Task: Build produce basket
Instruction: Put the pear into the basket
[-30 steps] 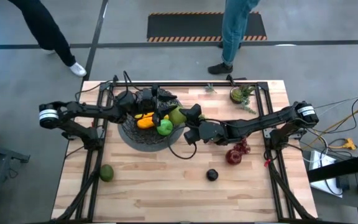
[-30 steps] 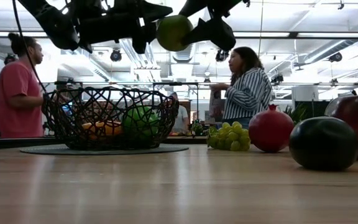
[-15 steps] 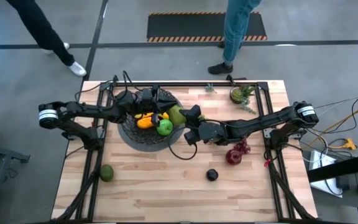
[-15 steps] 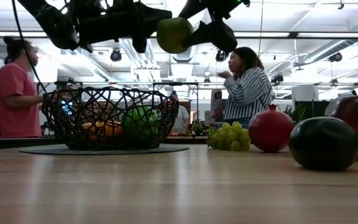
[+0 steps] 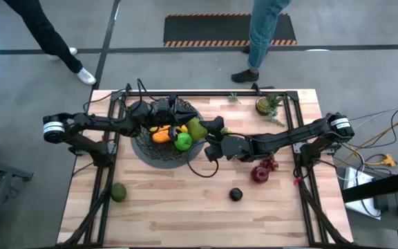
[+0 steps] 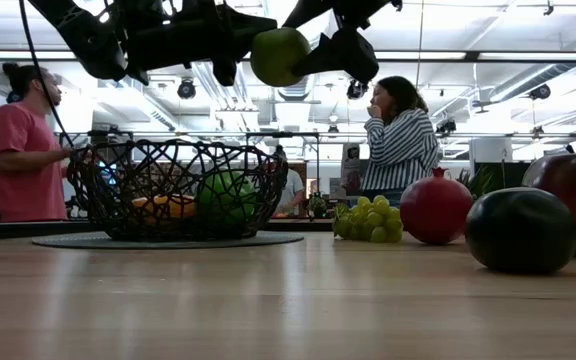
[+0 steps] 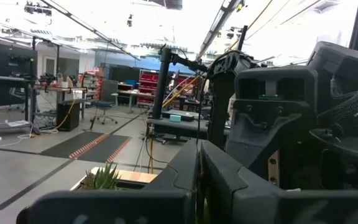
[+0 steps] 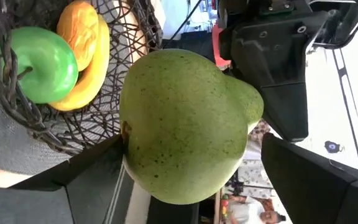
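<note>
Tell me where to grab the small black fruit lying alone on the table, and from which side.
Take the small black fruit across its round middle, coming straight down from above. It is squat and rounded, sits alone on bare table with open wood all around, so the tool's fingers could probably straddle it from any side. The right gripper is nearer and its fingers are open.
</note>
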`<control>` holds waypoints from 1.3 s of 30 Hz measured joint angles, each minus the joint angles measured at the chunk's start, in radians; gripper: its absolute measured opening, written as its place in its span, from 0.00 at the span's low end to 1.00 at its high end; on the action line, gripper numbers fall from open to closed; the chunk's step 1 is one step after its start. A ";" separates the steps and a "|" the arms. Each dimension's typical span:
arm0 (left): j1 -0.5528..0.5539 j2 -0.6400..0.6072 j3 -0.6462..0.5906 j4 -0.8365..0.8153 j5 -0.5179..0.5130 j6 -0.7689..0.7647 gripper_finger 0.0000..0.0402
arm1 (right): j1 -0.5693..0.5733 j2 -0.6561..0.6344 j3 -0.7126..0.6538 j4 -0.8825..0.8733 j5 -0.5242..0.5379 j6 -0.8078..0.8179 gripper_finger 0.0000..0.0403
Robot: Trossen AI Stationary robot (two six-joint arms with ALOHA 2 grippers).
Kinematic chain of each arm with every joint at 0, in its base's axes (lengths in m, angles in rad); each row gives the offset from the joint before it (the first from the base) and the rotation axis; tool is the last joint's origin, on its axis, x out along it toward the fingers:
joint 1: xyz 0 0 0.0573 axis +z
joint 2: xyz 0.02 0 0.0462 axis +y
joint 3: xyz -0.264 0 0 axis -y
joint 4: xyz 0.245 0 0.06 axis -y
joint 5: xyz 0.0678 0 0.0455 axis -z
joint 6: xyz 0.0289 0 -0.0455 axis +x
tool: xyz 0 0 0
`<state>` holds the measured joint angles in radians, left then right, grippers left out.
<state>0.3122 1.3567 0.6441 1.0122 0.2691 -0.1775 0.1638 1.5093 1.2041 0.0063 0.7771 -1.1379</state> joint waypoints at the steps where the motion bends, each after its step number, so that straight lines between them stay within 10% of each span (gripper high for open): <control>1: 0.000 0.000 0.000 0.000 0.000 0.000 0.00 | 0.000 0.000 0.000 0.000 0.000 0.018 0.90; 20: 0.002 -0.070 -0.005 -0.060 -0.023 0.016 0.00 | -0.001 0.000 -0.014 -0.013 0.009 0.412 0.90; 39: 0.002 -0.298 -0.004 -0.842 -0.063 0.251 0.00 | -0.010 -0.055 -0.043 -0.236 0.052 0.664 0.89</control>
<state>0.3145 1.0585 0.6400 0.1698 0.2062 0.0733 0.1538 1.4548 1.1615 -0.2296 0.8292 -0.4736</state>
